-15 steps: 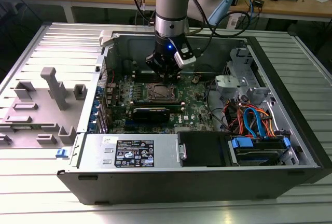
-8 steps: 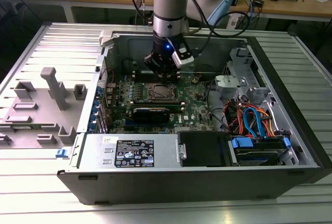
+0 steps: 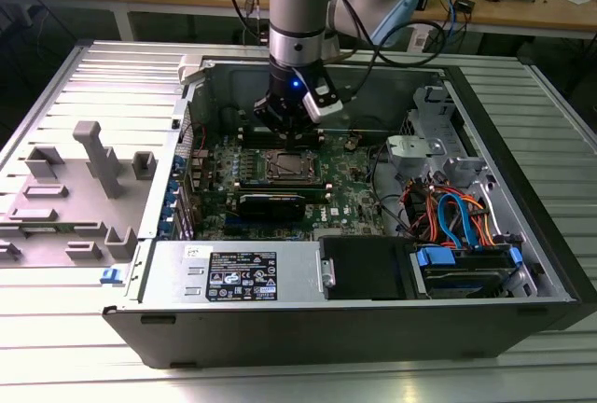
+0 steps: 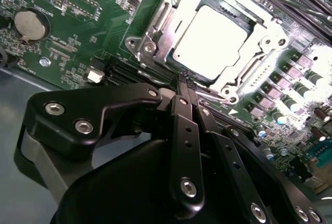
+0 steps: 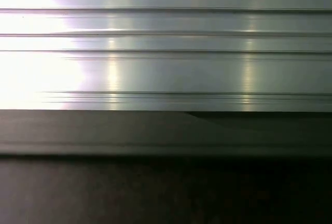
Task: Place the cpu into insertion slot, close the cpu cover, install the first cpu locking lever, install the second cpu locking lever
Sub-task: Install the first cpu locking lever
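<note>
The cpu lies flat in the insertion slot, its silver top showing through the cut-out of the cpu cover. The cover lies down around the chip. A thin metal locking lever runs along one side of the socket. My gripper is shut, with its black fingertips together at the socket's edge and nothing visible between them. In the exterior view the gripper hangs just behind the cpu inside the open computer case.
The green motherboard carries a coin battery and a black card. Drive bays and coloured cables fill the exterior view's right of the case. A grey plastic fixture stands at that view's left. The first wrist view looks at ribbed aluminium.
</note>
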